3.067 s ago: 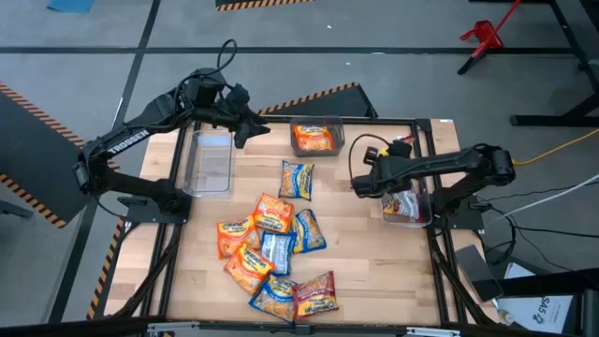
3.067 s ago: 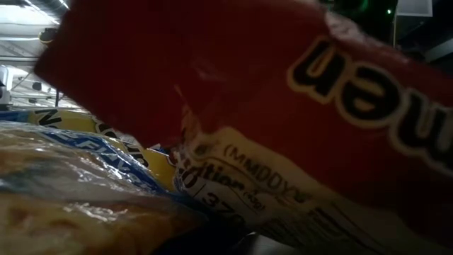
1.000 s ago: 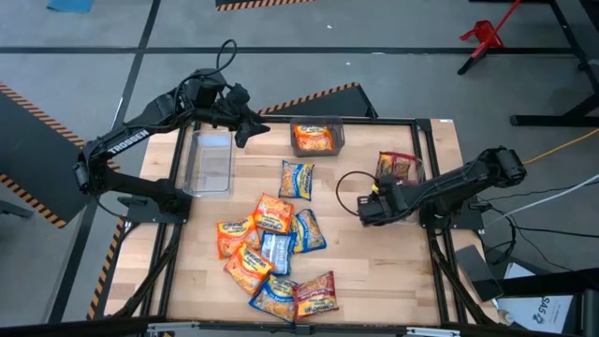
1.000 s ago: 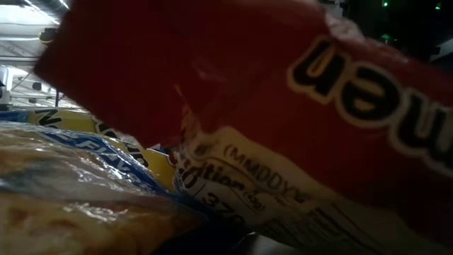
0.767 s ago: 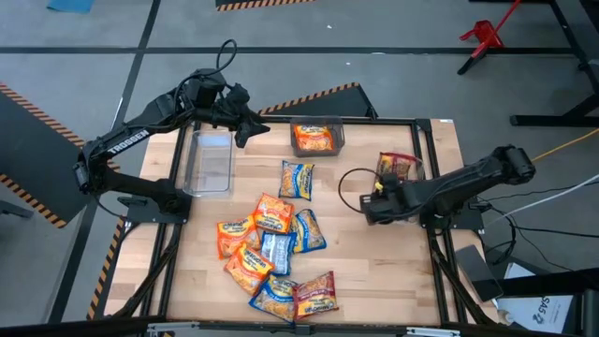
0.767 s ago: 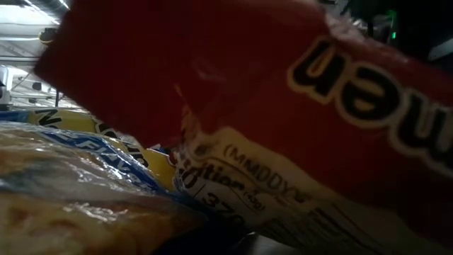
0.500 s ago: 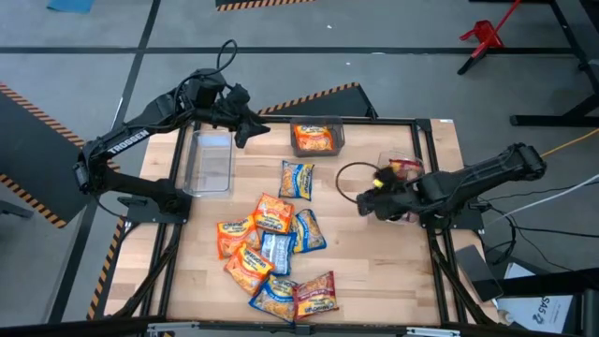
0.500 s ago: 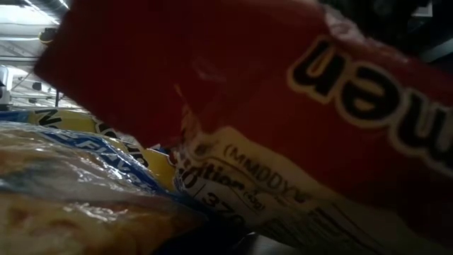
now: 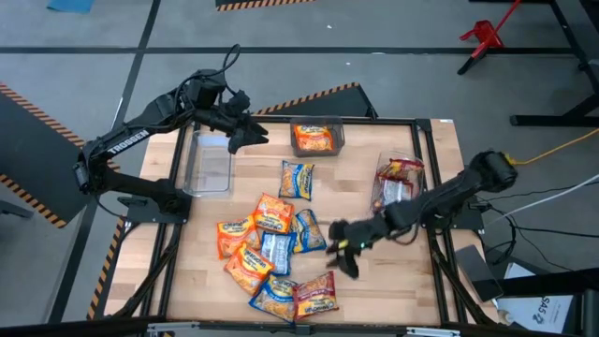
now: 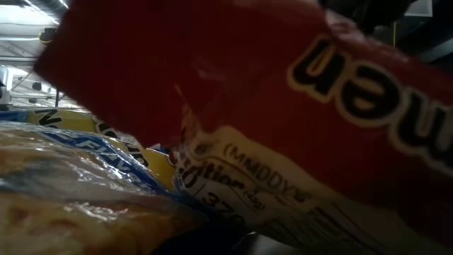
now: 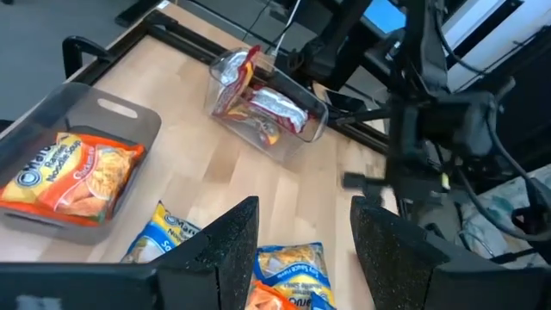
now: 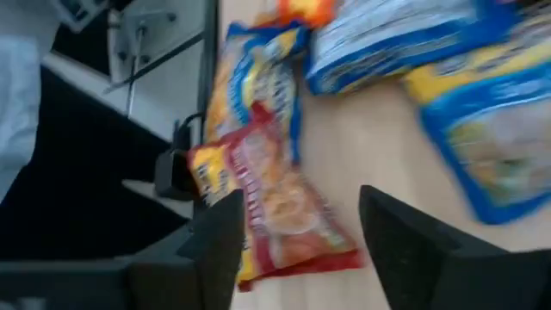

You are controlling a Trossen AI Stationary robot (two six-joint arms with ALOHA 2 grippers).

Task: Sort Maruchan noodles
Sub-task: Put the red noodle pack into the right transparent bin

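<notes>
Noodle packets (image 9: 276,251) lie heaped on the wooden table (image 9: 374,281), and the right gripper (image 9: 341,256) hangs just beside that heap, fingers spread, nothing between them, a red packet (image 12: 280,207) ahead of it. Beyond the heap, the left gripper (image 9: 251,134) waits by an empty clear bin (image 9: 210,164), fingers apart, holding nothing.

Two black jointed arms (white lettering on the left arm (image 9: 126,142)) trail dark cables.
</notes>
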